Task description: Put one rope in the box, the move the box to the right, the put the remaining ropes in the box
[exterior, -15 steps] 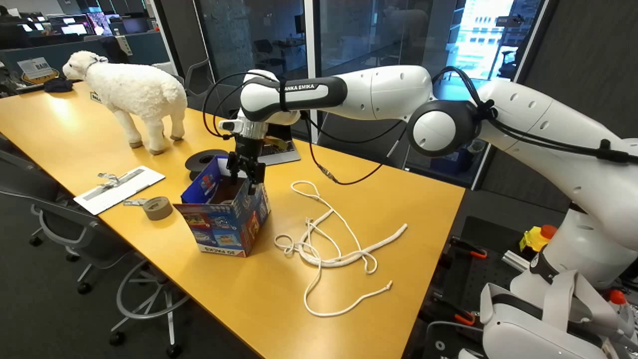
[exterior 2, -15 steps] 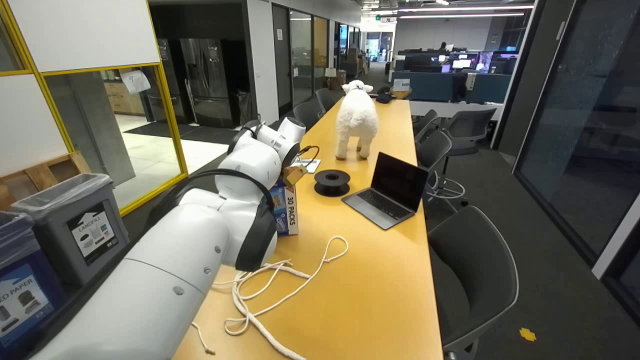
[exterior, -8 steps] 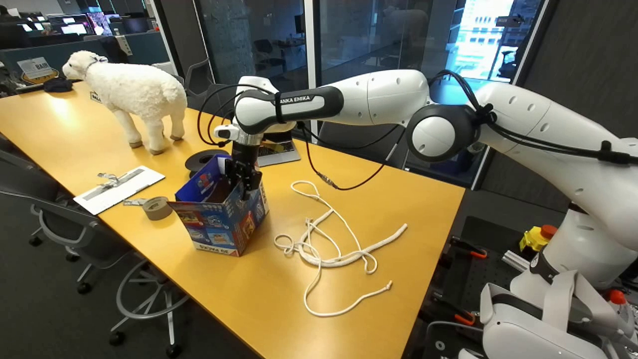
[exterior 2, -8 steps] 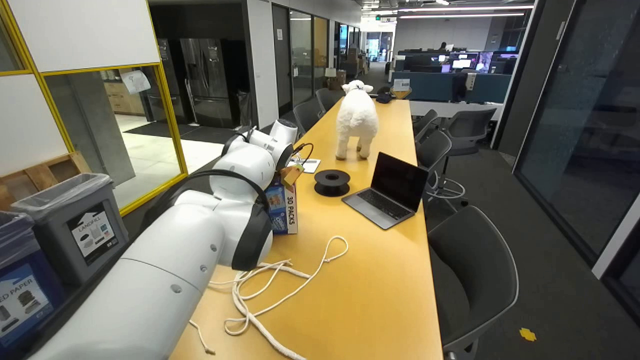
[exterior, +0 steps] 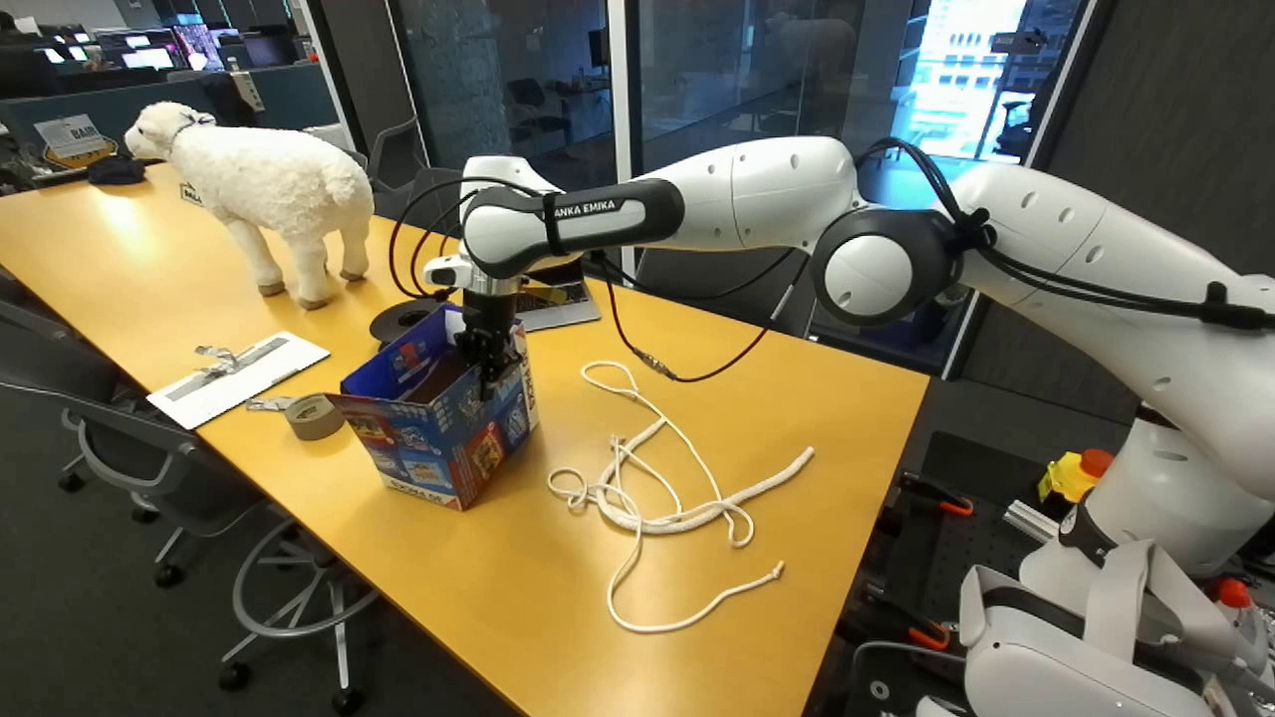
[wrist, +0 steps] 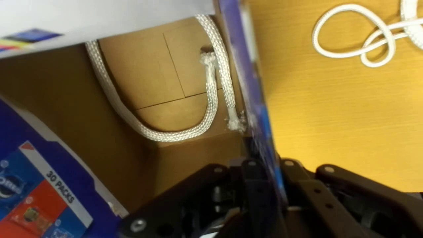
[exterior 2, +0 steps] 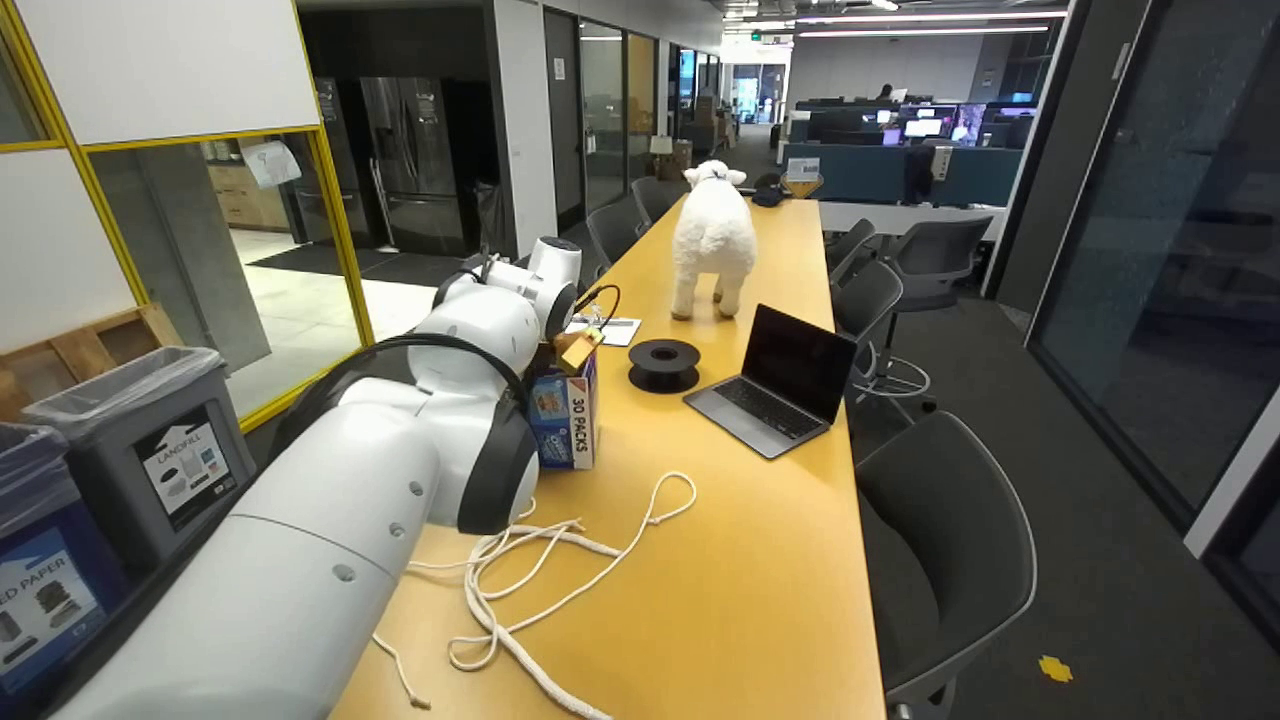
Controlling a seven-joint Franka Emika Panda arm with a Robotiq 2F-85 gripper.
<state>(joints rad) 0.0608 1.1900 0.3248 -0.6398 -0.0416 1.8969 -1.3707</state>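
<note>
A small blue cardboard box (exterior: 445, 443) with colourful printed sides stands on a yellow wooden table (exterior: 518, 588), a thick white braided rope (wrist: 172, 136) inside. The black gripper (wrist: 270, 164) pinches one box wall between its fingers. Nearby, loose white cords (exterior: 662, 526) lie tangled.

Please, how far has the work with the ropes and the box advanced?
Done: one rope lies inside the box. In hand: the jaws are shut on the box's wall. Probably left: moving the box right, then adding the remaining ropes lying on the table.
</note>
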